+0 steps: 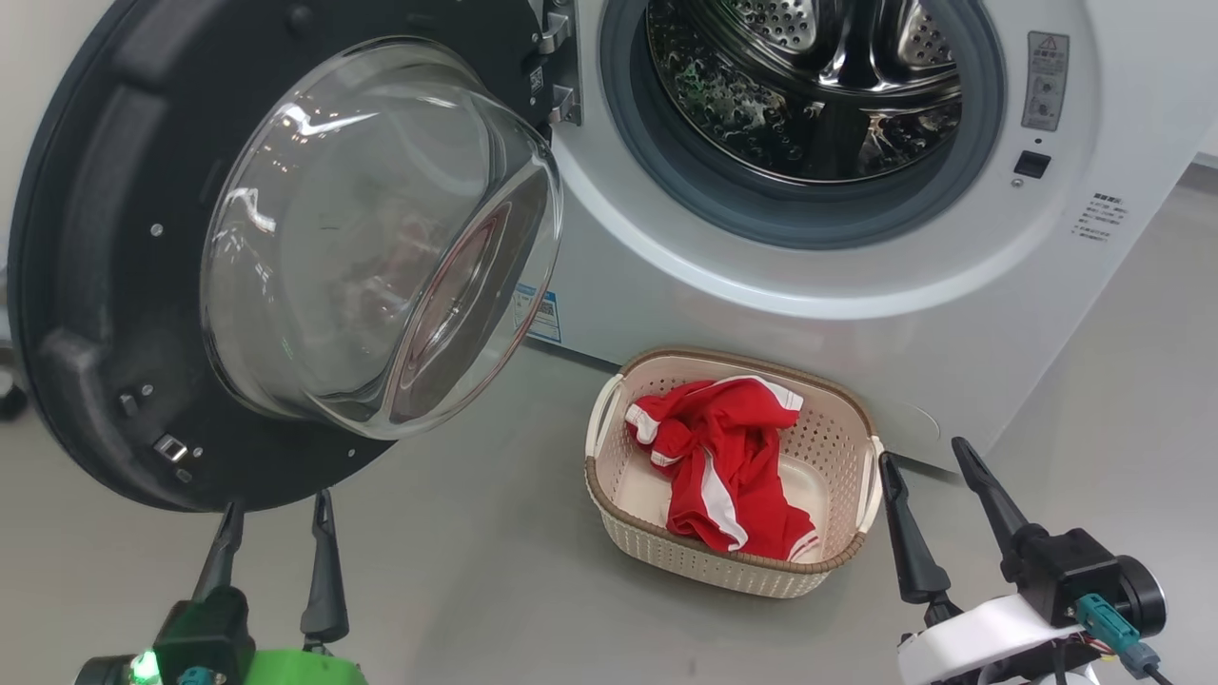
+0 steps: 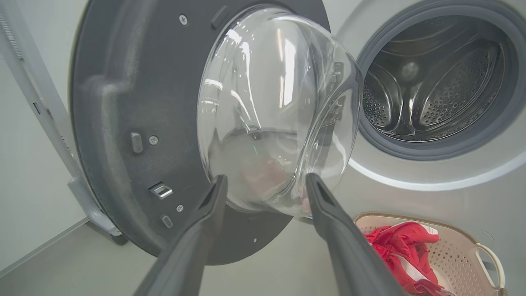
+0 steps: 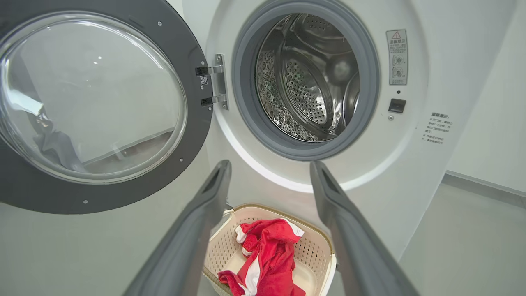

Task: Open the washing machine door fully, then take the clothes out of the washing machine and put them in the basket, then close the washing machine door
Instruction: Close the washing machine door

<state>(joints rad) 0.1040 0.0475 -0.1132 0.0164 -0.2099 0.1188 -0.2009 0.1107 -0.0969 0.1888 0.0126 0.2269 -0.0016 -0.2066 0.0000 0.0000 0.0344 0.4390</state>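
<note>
Black round door (image 1: 285,257) w/ clear glass bowl, swung wide open, hinged at left of white washing machine (image 1: 666,285). Red/white-striped clothes (image 1: 723,466) heaped in cream basket (image 1: 837,442), on floor just in front.

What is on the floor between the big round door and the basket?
Nothing. The head view shows bare grey floor between the door and the basket.

Left pincer (image 1: 278,502) green-bodied, right pincer (image 1: 923,451) white-bodied, fingers (image 1: 325,571) dark and tapered.
</note>
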